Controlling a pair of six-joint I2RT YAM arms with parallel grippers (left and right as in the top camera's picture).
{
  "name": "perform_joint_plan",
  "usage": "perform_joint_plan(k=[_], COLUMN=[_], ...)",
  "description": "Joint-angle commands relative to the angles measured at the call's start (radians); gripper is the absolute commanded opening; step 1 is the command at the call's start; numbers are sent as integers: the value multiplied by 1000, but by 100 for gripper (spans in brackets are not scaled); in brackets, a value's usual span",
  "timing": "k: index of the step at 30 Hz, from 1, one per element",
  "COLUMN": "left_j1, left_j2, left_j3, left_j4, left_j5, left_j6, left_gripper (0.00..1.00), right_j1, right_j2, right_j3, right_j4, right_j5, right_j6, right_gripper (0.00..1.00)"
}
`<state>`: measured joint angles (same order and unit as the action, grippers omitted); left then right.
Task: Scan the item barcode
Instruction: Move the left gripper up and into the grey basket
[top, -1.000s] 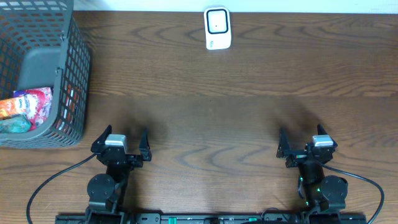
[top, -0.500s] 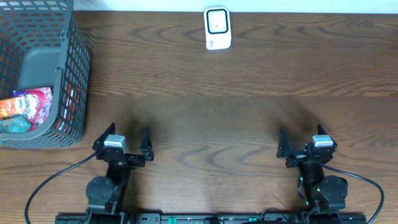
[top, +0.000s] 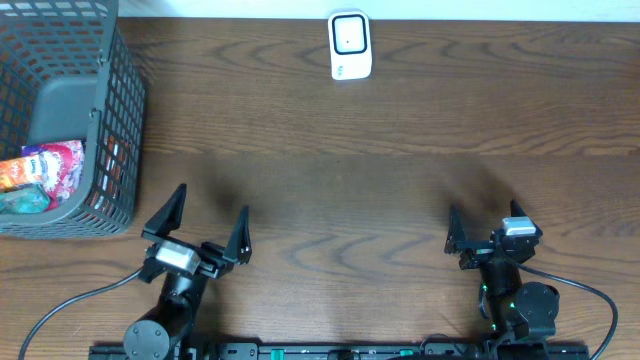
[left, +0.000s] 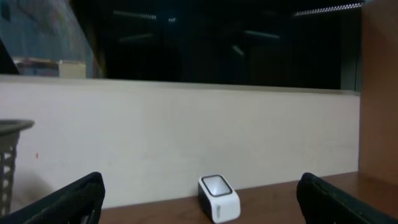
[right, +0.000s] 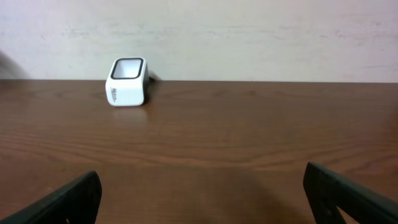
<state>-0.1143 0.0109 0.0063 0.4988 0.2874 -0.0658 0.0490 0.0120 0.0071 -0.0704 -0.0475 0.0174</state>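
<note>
- The left gripper (top: 214, 199) has just lifted and tipped back off its resting pose, its nose now angled away from the basket (top: 128, 120). Its jaws stand wide apart with nothing between them.
- The right gripper (top: 483, 210) hasn't budged. It's also spread wide and empty, low over the table (top: 400, 180).
- I'd say that's the left arm starting its reach for something to scan; nothing has been picked up yet.
- The likely item is among the snack packets (top: 45, 170) at the bottom of the basket, far left. The scanner (top: 350, 45) sits well apart at the table's back edge, middle, facing up.
- The basket is cut off at the left edge and its mesh covers part of the packets, so I can't tell how many there are or where any barcode is.
- The left wrist view has swung up to the wall (left: 186, 137); it catches only the basket's rim (left: 12, 126), not the contents.
</note>
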Motion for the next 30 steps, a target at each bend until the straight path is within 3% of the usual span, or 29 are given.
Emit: perform_joint_plan(k=[1, 6, 10, 14, 16, 21, 24, 26, 30], left_j1=[-3, -2, -2, -2, -2, -2, -2, -2, 11], left_j2=[3, 91, 254, 451, 518, 614, 661, 705, 821], left_j3=[20, 101, 277, 502, 567, 587, 607, 668, 871], left_j4=[19, 10, -127, -351, -406, -322, -271, -315, -488], left_j5=[14, -62, -53, 117, 231, 258, 185, 81, -67], left_j6=[56, 73, 76, 193, 193, 189, 88, 20, 20], left_gripper=[98, 98, 98, 98, 98, 98, 98, 98, 98], right_j1=[-8, -8, -8, -8, -8, -8, -8, -8, -8], right_j2=[-5, -5, -5, -5, -5, -5, -5, -5, -5], right_j3=[-1, -1, -1, -1, -1, -1, -1, -1, -1], right_j4=[-4, -4, -4, -4, -4, -4, -4, -4, -4], right_j5=[9, 9, 9, 9, 9, 9, 9, 9, 9], right_j6=[4, 4, 4, 4, 4, 4, 4, 4, 4], right_gripper=[99, 99, 99, 99, 99, 99, 99, 99, 99])
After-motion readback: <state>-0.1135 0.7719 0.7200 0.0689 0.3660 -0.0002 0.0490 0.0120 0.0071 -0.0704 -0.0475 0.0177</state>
